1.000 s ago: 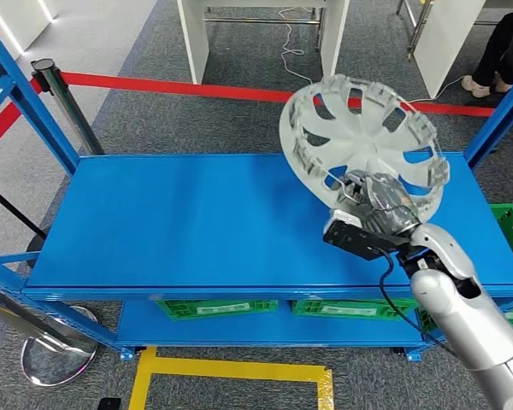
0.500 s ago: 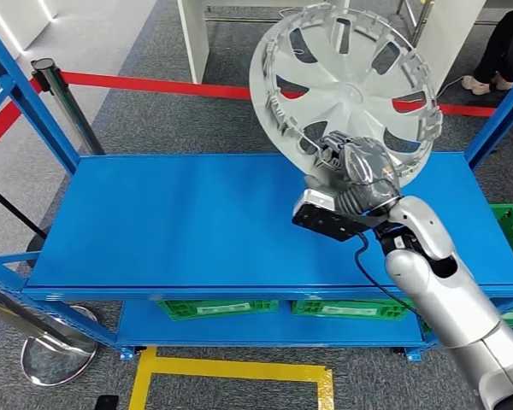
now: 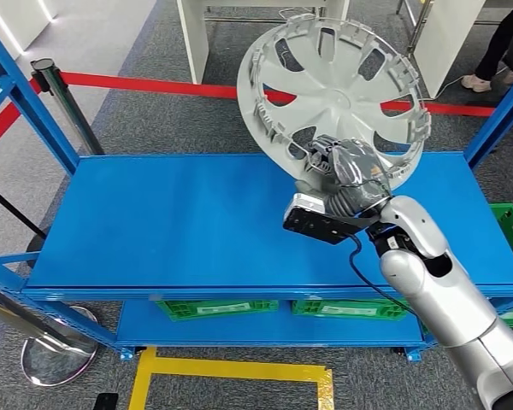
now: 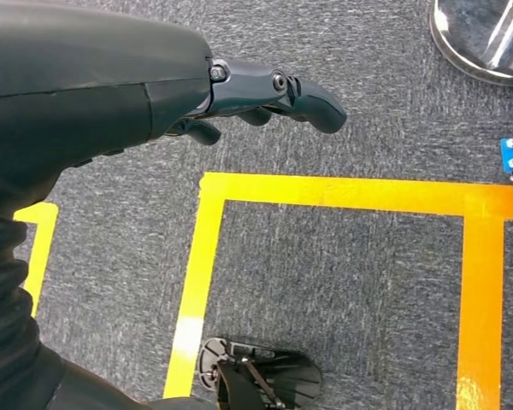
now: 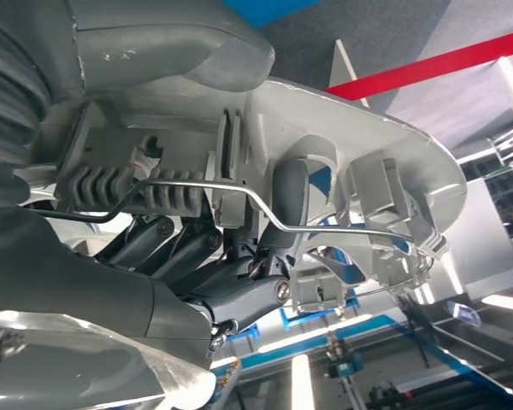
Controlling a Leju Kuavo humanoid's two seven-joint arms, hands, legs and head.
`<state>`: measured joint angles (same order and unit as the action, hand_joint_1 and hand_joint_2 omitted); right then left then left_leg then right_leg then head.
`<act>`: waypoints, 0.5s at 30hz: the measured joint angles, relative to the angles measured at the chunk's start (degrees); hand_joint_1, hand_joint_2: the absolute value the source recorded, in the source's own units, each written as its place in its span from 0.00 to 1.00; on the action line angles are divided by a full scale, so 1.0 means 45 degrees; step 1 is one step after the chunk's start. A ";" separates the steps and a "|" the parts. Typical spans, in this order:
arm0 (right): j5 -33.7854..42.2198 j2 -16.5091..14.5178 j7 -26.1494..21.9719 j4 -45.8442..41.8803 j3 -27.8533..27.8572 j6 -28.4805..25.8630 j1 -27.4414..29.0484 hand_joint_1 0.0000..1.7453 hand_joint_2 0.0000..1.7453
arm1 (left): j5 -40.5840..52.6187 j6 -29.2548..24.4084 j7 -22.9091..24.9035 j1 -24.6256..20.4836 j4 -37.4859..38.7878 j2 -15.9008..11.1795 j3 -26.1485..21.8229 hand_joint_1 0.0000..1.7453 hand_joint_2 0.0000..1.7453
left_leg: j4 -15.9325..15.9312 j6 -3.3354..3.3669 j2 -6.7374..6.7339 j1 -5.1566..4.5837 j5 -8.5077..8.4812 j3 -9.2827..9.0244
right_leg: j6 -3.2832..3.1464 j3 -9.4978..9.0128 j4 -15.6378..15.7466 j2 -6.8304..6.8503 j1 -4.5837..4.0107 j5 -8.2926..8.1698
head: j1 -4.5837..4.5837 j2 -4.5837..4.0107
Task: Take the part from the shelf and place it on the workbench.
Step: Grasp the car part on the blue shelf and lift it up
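Note:
The part is a silver wheel cover (image 3: 334,85) with spoke openings and clips round its rim. My right hand (image 3: 344,175) grips it by its lower rim and holds it tilted up, clear above the blue shelf top (image 3: 176,222). In the right wrist view the dark fingers (image 5: 241,295) curl round the wheel cover's rim (image 5: 344,145) and its wire ring. My left hand (image 4: 267,94) hangs over the grey carpet, its fingers a little bent and holding nothing.
Blue uprights (image 3: 28,102) frame the shelf on both sides. A red barrier tape (image 3: 144,85) on a chrome post (image 3: 63,102) runs behind it. Green crates (image 3: 218,307) sit on the lower level. White table legs (image 3: 192,38) and a seated person's legs (image 3: 492,60) are beyond. Yellow floor tape (image 4: 205,248) marks the carpet.
My right hand has lifted the wheel cover off the shelf top, tilted it more upright and carried it up and to the left.

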<state>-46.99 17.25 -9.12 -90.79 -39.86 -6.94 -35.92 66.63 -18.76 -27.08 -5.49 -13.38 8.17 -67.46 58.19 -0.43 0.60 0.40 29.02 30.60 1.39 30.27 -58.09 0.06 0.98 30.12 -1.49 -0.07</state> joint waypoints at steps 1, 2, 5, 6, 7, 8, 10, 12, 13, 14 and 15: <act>-0.0075 -0.0001 0.0047 0.0001 -0.0041 0.0005 -0.0036 1.00 1.00 | -0.0028 0.0001 -0.0001 -0.0015 0.0000 0.0000 -0.0009 0.00 1.00 | 0.0005 0.0000 0.0003 -0.0002 0.0000 0.0004 | 0.0004 0.0002 0.0000 0.0003 0.0004 -0.0002 | 0.0000 0.0000; -0.0158 -0.0002 0.0109 0.0002 -0.0083 -0.0001 -0.0056 1.00 1.00 | -0.0061 0.0005 -0.0001 -0.0027 0.0000 0.0000 -0.0022 0.00 1.00 | 0.0013 0.0001 0.0008 -0.0004 0.0001 0.0009 | 0.0009 0.0003 0.0000 0.0006 0.0008 -0.0006 | 0.0000 0.0000; -0.0269 -0.0005 0.0278 0.0043 -0.0193 -0.0023 -0.0015 1.00 1.00 | -0.0180 0.0013 0.0009 -0.0041 0.0000 0.0000 -0.0069 0.00 1.00 | 0.0051 0.0011 0.0021 -0.0014 0.0007 0.0031 | 0.0032 0.0005 0.0000 0.0008 0.0020 -0.0020 | 0.0001 0.0000; -0.0264 -0.0005 0.0313 0.0079 -0.0210 -0.0047 0.0027 1.00 1.00 | -0.0220 0.0014 0.0019 -0.0044 0.0000 0.0000 -0.0097 0.00 1.00 | 0.0071 0.0021 0.0022 -0.0019 0.0013 0.0045 | 0.0044 0.0008 0.0000 0.0008 0.0025 -0.0027 | 0.0002 0.0000; -0.0257 -0.0005 0.0341 0.0124 -0.0215 -0.0081 0.0082 1.00 1.00 | -0.0261 0.0016 0.0030 -0.0045 0.0000 0.0000 -0.0140 0.00 1.00 | 0.0096 0.0034 0.0022 -0.0025 0.0018 0.0065 | 0.0060 0.0015 0.0000 0.0008 0.0029 -0.0036 | 0.0002 0.0000; -0.0251 -0.0005 0.0357 0.0171 -0.0216 -0.0125 0.0140 1.00 1.00 | -0.0295 0.0016 0.0041 -0.0047 0.0000 0.0000 -0.0187 0.00 1.00 | 0.0125 0.0050 0.0022 -0.0031 0.0023 0.0091 | 0.0080 0.0027 0.0000 0.0007 0.0035 -0.0049 | 0.0002 0.0000; -0.0244 -0.0007 0.0369 0.0236 -0.0216 -0.0197 0.0230 1.00 1.00 | -0.0341 0.0016 0.0055 -0.0050 0.0000 0.0000 -0.0268 0.00 1.00 | 0.0165 0.0103 0.0022 -0.0051 0.0012 0.0154 | 0.0145 0.0062 0.0024 0.0004 0.0053 -0.0090 | 0.0001 0.0000; -0.0244 -0.0010 0.0376 0.0253 -0.0205 -0.0225 0.0264 1.00 1.00 | -0.0365 0.0016 0.0063 -0.0063 0.0000 0.0004 -0.0294 0.00 1.00 | 0.0023 0.0251 0.0008 -0.0030 -0.0097 0.0143 | 0.0250 0.0112 0.0083 -0.0002 0.0071 -0.0119 | 0.0000 0.0000; -0.0244 -0.0010 0.0381 0.0255 -0.0196 -0.0231 0.0268 1.00 1.00 | -0.0372 0.0016 0.0067 -0.0075 0.0000 0.0011 -0.0299 0.00 1.00 | -0.0115 0.0351 -0.0012 -0.0006 -0.0188 0.0093 | 0.0286 0.0191 0.0015 -0.0001 0.0068 -0.0042 | -0.0010 0.0000; -0.0243 -0.0010 0.0384 0.0260 -0.0186 -0.0242 0.0267 1.00 1.00 | -0.0370 0.0016 0.0070 -0.0090 0.0000 0.0017 -0.0302 0.00 1.00 | -0.0251 0.0445 -0.0035 0.0023 -0.0281 0.0045 | 0.0304 0.0375 -0.0286 -0.0006 0.0060 0.0146 | -0.0032 0.0000; -0.0244 -0.0011 0.0385 0.0266 -0.0180 -0.0260 0.0272 1.00 1.00 | -0.0370 0.0016 0.0074 -0.0103 0.0000 0.0024 -0.0305 0.00 1.00 | -0.0342 0.0507 -0.0058 0.0051 -0.0352 0.0005 | 0.0307 0.0699 -0.0885 -0.0008 0.0056 0.0451 | -0.0060 0.0000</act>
<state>-48.09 17.20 -7.39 -89.60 -40.66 -8.11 -34.70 64.96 -18.69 -26.74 -5.95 -13.38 8.28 -68.83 56.65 1.85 0.34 0.63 27.44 30.62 2.77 33.41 -62.07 0.03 1.24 32.15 -1.75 -0.07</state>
